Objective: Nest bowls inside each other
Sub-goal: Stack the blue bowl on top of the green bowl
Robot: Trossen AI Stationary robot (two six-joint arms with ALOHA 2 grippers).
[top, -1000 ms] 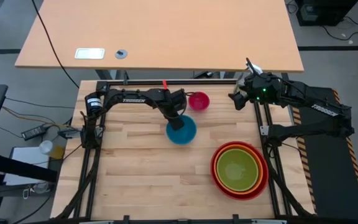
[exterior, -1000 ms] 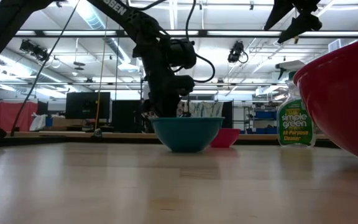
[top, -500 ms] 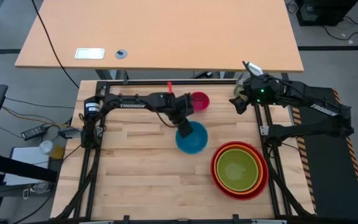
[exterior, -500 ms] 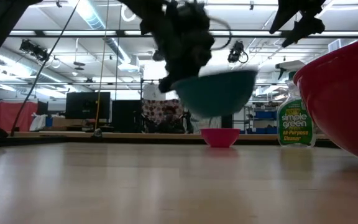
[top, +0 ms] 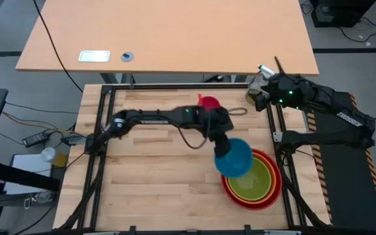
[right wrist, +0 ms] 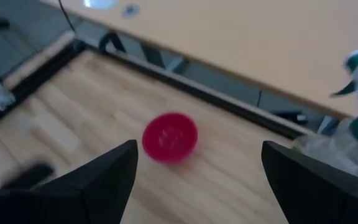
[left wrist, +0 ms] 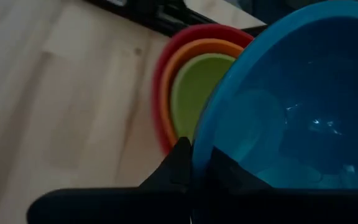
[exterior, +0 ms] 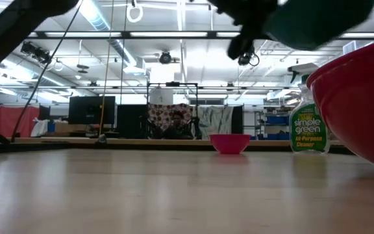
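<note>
The blue bowl [top: 234,157] hangs above the table, with my left gripper [top: 224,145] shut on its rim. It hovers over the left edge of the stack of red [top: 230,186], orange [top: 274,189] and green [top: 256,179] bowls at the near right. The low view shows the blue bowl [exterior: 317,23] high up beside the red bowl [exterior: 359,97]. The small pink bowl [top: 207,102] rests on its base at the far middle, partly behind the left arm. My right gripper [top: 258,99] stands open in the air at the far right, and the pink bowl [right wrist: 169,137] lies ahead of it. My left gripper pinches the blue bowl's rim [left wrist: 197,142], one finger [left wrist: 232,171] inside the bowl and the other finger [left wrist: 178,163] outside its wall. The fingers slant down toward the table's right. The bowl is lifted clear and hangs tilted below them, its opening turned back toward the gripper.
A clear spray bottle [exterior: 308,123] with a green label stands at the far right edge, close to my right gripper. A dark metal frame [top: 175,87] borders the wooden table. A tan desk [top: 168,36] lies beyond the far edge.
My left gripper has lifted the blue bowl off the table and carried it up, toward the right and near edges, from beside the pink bowl to above the stack's left edge. The bowl has tipped in the hold. The pink bowl stays in place.
</note>
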